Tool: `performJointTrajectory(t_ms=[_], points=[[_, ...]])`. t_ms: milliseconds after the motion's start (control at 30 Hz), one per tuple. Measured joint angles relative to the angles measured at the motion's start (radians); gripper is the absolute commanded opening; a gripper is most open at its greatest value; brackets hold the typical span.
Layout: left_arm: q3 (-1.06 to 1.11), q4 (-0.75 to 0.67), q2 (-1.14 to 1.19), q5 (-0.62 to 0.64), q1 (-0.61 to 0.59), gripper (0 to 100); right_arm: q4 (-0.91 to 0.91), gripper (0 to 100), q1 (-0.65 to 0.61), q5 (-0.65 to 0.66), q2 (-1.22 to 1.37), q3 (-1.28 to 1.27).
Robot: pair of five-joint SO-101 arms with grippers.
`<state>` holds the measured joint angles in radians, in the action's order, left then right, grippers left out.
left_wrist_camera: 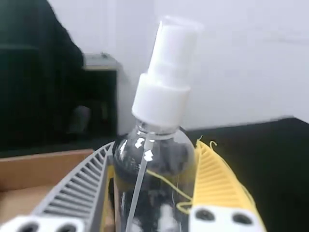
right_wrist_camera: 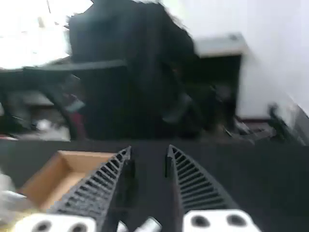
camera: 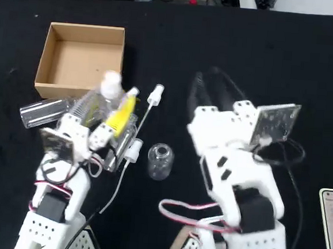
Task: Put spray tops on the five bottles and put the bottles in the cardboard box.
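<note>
Left of centre and raised above the black table (camera: pixel 265 46), the left gripper (camera: pixel 105 105) (left_wrist_camera: pixel 154 150) grips a clear bottle (camera: pixel 99 103) (left_wrist_camera: pixel 154 188) by its body, one grey finger (left_wrist_camera: pixel 77 188) and one yellow finger (left_wrist_camera: pixel 217 183) closed against opposite sides of the glass. A white spray top (camera: pixel 111 84) (left_wrist_camera: pixel 164 82) sits on the neck of this bottle, its dip tube visible inside. From above, the held bottle is tilted, and its spray top appears at the near wall of the cardboard box (camera: pixel 85 54) (left_wrist_camera: pixel 34 174) (right_wrist_camera: pixel 58 176), which stands open at the far left of the table. A second clear bottle (camera: pixel 43 112) lies on its side near the box's near left corner; whether it is capped cannot be told. An uncapped bottle (camera: pixel 159 160) stands upright between the two arms. Two loose spray tops lie beside it, one farther back (camera: pixel 155 93) and one nearer (camera: pixel 132 150), each trailing a thin tube. The right gripper (camera: pixel 213 85) (right_wrist_camera: pixel 148 152) is raised right of centre, its black ribbed fingers (right_wrist_camera: pixel 193 183) a narrow gap apart and holding nothing.
</note>
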<state>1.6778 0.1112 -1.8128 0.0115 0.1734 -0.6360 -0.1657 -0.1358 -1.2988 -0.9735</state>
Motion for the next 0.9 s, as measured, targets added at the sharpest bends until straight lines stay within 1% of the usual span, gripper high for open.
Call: performJointTrajectory(t_ms=[67,167,333,467,667,767,900], points=[[0.0,-0.034,0.0,0.0,-0.071,3,0.025,11.3,0.055,0.0,0.0,-0.089],[0.0,-0.052,0.0,0.0,-0.16,3,0.109,11.3,0.071,0.0,0.0,-0.209],[-0.003,-0.057,0.0,0.0,-0.261,3,0.25,11.3,0.08,0.0,0.0,-0.345],[-0.043,-0.057,0.0,0.0,-0.315,3,0.301,11.3,0.083,0.0,0.0,-0.393],[-0.115,-0.058,0.002,0.0,-0.345,3,0.333,11.3,0.155,0.0,0.0,-0.427],[-0.16,-0.063,0.057,0.0,-0.344,3,0.399,11.3,0.16,0.0,0.0,-0.482],[-0.249,-0.158,0.216,-0.002,-0.344,3,0.497,11.3,0.161,0.0,0.0,-0.554]])
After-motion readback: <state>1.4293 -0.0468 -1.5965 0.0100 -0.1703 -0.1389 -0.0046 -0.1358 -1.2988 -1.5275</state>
